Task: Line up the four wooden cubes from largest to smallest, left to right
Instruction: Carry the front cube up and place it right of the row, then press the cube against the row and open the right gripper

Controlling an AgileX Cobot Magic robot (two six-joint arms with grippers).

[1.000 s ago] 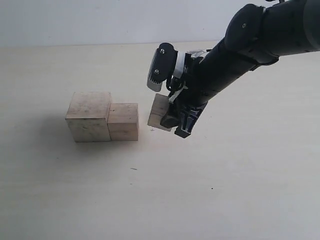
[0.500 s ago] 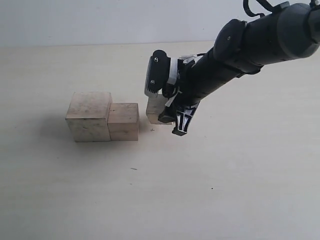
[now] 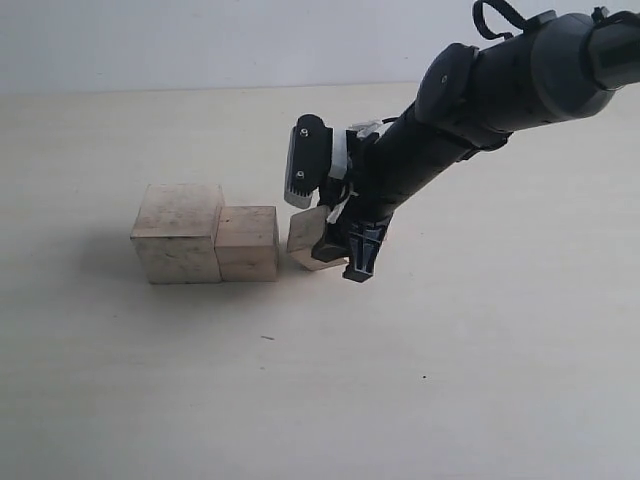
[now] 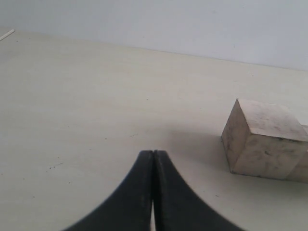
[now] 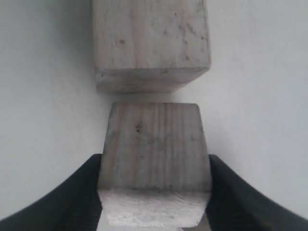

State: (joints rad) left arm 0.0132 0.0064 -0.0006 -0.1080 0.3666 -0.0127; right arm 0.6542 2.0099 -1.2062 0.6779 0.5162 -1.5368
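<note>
On the pale table [image 3: 200, 380], the largest wooden cube [image 3: 178, 232] stands at the left with the second-largest cube [image 3: 247, 243] touching its right side. My right gripper [image 3: 340, 256] is shut on a smaller cube [image 3: 306, 238], held tilted just right of that pair with a narrow gap. In the right wrist view the held cube [image 5: 154, 139] sits between the dark fingers [image 5: 82, 192], with the second-largest cube [image 5: 151, 43] just ahead. The left gripper [image 4: 153, 155] is shut on nothing, and the largest cube [image 4: 262, 139] lies beyond it to one side. The fourth cube is mostly hidden behind the right gripper.
A white wall [image 3: 200, 40] bounds the table at the back. The right arm [image 3: 500, 90] reaches in from the upper right.
The right gripper has carried the smaller cube leftward and lower, closing the gap to the second-largest cube. The two standing cubes have not moved.
</note>
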